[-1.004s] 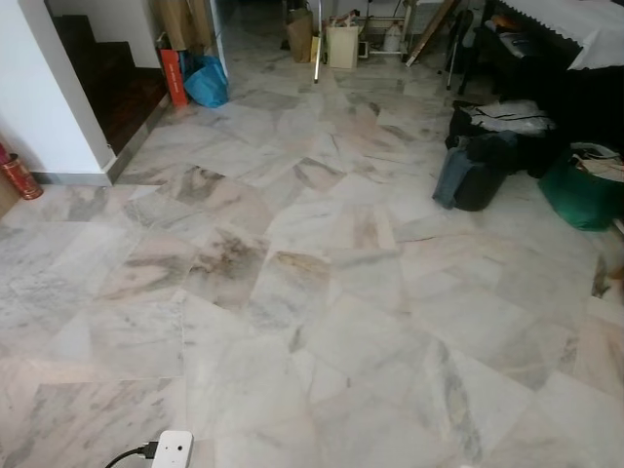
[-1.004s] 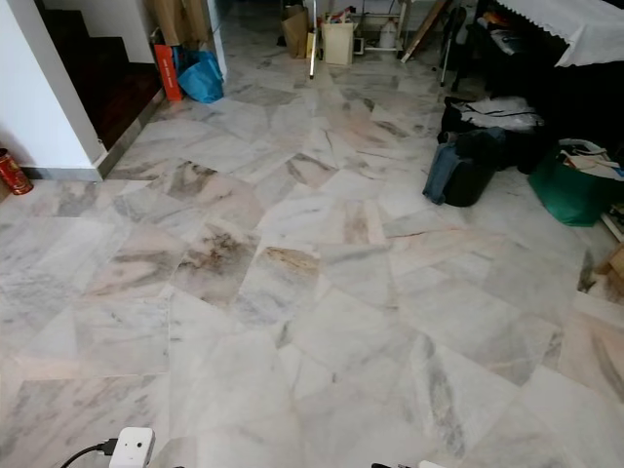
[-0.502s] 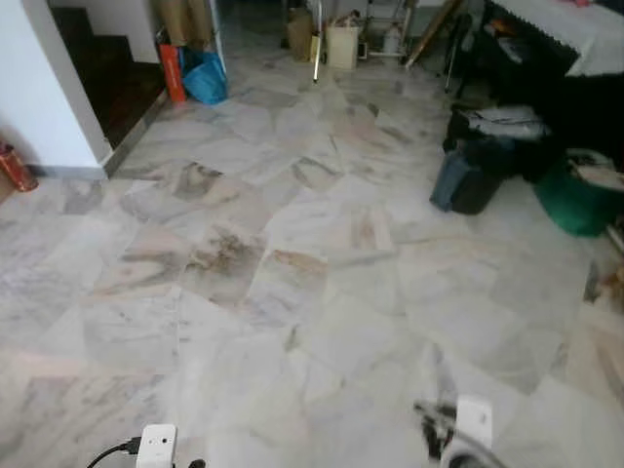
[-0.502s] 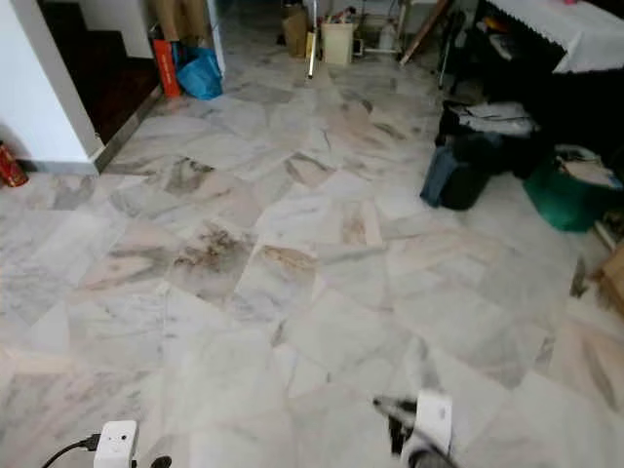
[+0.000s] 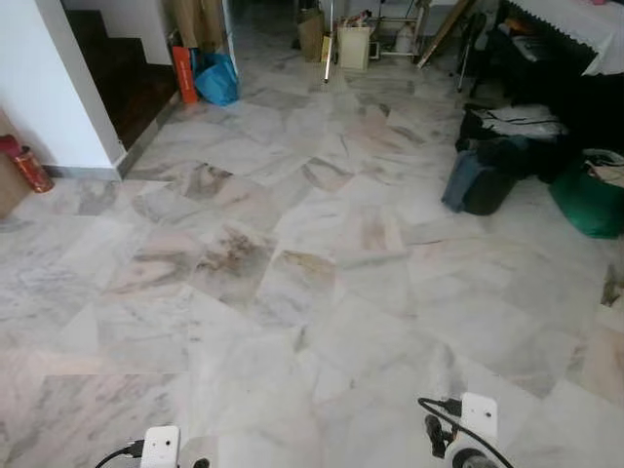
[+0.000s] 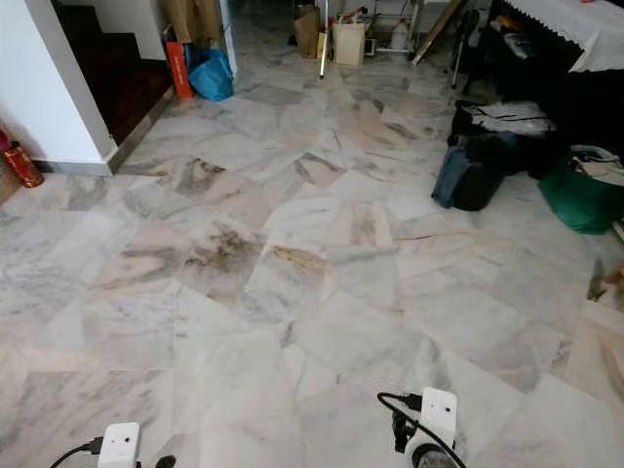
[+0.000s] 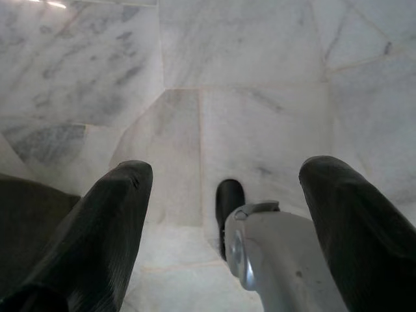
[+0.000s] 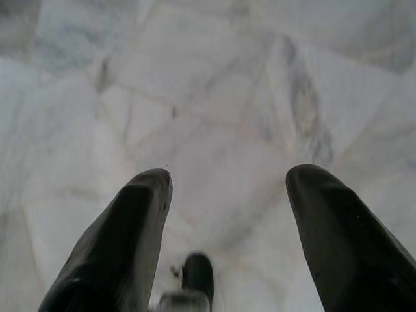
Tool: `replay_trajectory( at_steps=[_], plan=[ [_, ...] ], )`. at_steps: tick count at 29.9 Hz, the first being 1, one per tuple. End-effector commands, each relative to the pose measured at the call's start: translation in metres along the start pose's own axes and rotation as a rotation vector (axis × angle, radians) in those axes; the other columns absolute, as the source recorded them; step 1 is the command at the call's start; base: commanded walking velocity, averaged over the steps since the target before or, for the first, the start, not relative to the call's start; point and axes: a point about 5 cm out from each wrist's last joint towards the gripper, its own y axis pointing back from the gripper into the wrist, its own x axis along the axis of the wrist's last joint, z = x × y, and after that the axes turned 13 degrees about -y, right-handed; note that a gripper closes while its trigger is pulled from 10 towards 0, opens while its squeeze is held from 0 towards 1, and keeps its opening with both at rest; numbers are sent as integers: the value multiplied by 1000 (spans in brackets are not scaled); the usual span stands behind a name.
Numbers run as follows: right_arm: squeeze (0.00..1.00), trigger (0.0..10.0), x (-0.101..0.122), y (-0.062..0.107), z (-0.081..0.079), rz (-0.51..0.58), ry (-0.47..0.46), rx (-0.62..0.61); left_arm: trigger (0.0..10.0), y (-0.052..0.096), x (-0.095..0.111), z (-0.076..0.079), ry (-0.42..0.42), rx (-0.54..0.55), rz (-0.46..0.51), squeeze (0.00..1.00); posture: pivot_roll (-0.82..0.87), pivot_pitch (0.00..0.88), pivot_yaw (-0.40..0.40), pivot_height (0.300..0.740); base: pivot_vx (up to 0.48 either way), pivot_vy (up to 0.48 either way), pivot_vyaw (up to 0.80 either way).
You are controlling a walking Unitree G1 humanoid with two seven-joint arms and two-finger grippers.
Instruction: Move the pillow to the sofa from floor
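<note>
Both sets of jaws stand wide apart with nothing between them: the left gripper (image 7: pixel 224 214) and the right gripper (image 8: pixel 224 208) each look down past their black fingers at bare marble floor (image 5: pixel 292 292), which suits arms carried low and ready while the robot is judged to be walking in search of its target. At the near edge of the floor the white wrist units of the left arm (image 5: pixel 161 447) and right arm (image 5: pixel 476 419) poke into the head view with their black cables. No pillow and no sofa can be made out, so the pick-up has not yet begun. Midway, toward the right edge of the floor, dark bags (image 5: pixel 487 171) and a green bag (image 5: pixel 585 200) sit heaped together beside dark furniture under a white cloth (image 5: pixel 575 19). At the left edge a red can (image 5: pixel 29 168) stands by the white wall (image 5: pixel 49 88). At the far edge a blue bag (image 5: pixel 216 80) and an orange one (image 5: pixel 183 73) lean by the stairs, with a cream bin (image 5: pixel 354 46) beyond. No writing or label is legible anywhere
</note>
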Motion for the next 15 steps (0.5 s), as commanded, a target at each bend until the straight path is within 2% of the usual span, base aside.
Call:
replay_trajectory(
  at_steps=[1,6,12,15],
  plan=[
    [0,10000,-15,5,6,-53,-7,-12,10000,1,-3,-1,-12,-10,-12,0,21,0,-10,740,0,0,0],
    [0,10000,-38,14,15,-121,-10,-15,10000,0,-2,-1,-17,-18,-19,0,1,0,3,740,0,0,0],
    [0,10000,-45,18,21,-129,-29,-34,10000,0,-2,0,-26,-35,-24,0,-4,0,7,740,0,0,0],
    [0,10000,-40,15,17,-109,-62,-34,10000,0,-2,0,-26,-41,-24,0,3,0,4,740,0,0,0]
  ],
)
